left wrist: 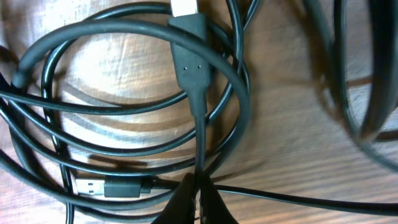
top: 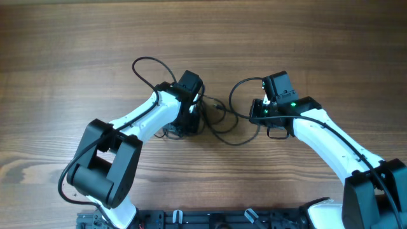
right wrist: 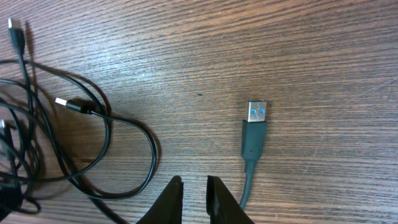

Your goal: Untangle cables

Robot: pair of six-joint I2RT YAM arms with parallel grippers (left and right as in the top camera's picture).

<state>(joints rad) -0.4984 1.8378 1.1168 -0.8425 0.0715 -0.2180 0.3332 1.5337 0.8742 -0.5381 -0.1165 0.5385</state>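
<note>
Here the left gripper (left wrist: pixel 199 202) is clamping its jaws on the limp, light cables (left wrist: pixel 202 140) just behind a plug (left wrist: pixel 189 59); jaws of the right gripper (right wrist: pixel 193 194) are hovering slightly apart.

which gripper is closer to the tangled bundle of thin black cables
Left. The left gripper is shut on one cord of the tangled bundle of thin black cables; the right gripper hangs empty off to the bundle's side, not touching it.

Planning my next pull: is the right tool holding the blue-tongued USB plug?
No, the USB plug lies on the table ahead of the right tool, outside its fingers.
</note>
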